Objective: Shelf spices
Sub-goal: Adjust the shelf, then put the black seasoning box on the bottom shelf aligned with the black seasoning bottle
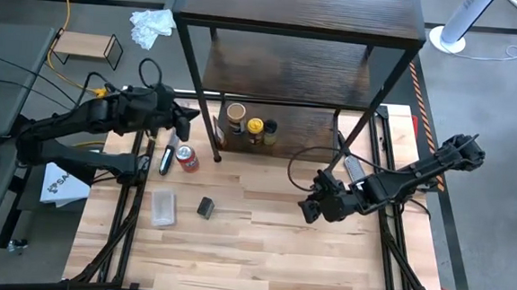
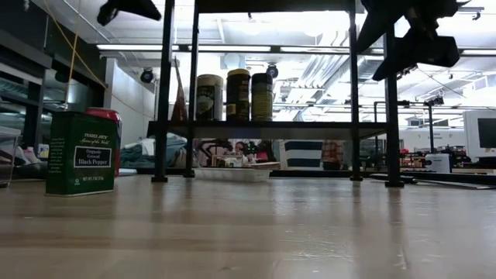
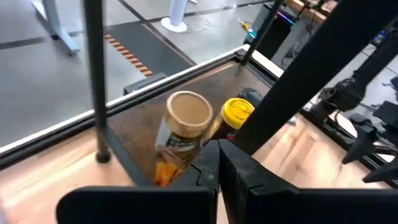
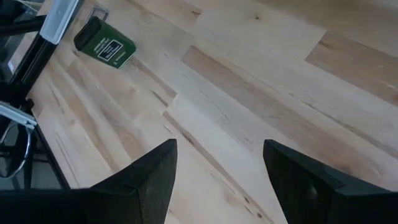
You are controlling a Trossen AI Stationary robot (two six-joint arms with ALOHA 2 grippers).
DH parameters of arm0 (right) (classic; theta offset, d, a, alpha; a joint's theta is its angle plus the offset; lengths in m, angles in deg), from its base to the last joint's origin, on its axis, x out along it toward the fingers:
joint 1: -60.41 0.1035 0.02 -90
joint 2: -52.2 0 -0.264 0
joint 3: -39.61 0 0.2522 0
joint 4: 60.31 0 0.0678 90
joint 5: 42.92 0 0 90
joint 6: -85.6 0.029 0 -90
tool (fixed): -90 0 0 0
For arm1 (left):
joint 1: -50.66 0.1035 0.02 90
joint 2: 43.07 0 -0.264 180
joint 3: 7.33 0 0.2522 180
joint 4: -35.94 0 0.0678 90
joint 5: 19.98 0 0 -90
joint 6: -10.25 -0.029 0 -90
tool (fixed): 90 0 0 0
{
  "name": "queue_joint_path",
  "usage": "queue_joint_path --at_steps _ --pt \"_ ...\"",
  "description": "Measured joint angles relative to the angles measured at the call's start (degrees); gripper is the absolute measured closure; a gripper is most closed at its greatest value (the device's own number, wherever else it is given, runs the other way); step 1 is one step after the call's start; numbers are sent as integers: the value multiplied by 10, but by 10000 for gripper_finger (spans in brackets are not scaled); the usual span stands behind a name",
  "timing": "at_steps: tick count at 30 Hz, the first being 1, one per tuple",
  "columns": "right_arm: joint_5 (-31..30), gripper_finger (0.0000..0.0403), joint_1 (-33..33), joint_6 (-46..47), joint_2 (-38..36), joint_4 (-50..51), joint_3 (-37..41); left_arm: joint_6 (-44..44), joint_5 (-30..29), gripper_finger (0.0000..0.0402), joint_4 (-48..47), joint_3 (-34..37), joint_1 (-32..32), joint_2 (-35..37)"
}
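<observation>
**Me:** Biggest first: the shelf [image 1: 302,26] fills twelve o'clock on the table [image 1: 261,253], and three spices [image 1: 250,126] already stand on its lowest board, tan lid, yellow lid, dark jar.

**Partner:** So what is left?

**Me:** The pepper tin [image 1: 205,207], out on the bare wood at about eight o'clock from centre, near the red can [image 1: 186,159] and the clear plastic piece [image 1: 163,207].

**Partner:** And your pincers?

**Me:** My right gripper [image 1: 313,209] hangs at three o'clock, fingers apart, holding nothing. My left gripper [image 1: 188,115] sits pressed together beside the shelf's front-left post.

**Partner:** Advice?

**Me:** I'd square up to the tin's narrow faces, come down clear of the can, and lift before swinging under the board.
</observation>
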State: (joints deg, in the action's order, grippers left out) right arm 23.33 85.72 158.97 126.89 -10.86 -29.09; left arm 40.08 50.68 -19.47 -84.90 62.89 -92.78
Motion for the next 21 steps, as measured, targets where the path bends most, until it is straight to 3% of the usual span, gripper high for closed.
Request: queue_joint_path --at_steps 6,10,13,17,21 --pt "13 167 21 5 0 -2 0 82 11 401 -130 0 -38 70" --pt "13 167 35 12 0 -1 0 206 33 401 -215 18 -122 98" --pt "13 167 37 12 0 1 0 285 36 401 -151 64 -231 89" --pt "2 167 36 12 0 5 0 334 -27 401 29 142 -383 25" --pt "-21 167 36 23 0 5 0 417 -67 401 108 162 -477 -60"
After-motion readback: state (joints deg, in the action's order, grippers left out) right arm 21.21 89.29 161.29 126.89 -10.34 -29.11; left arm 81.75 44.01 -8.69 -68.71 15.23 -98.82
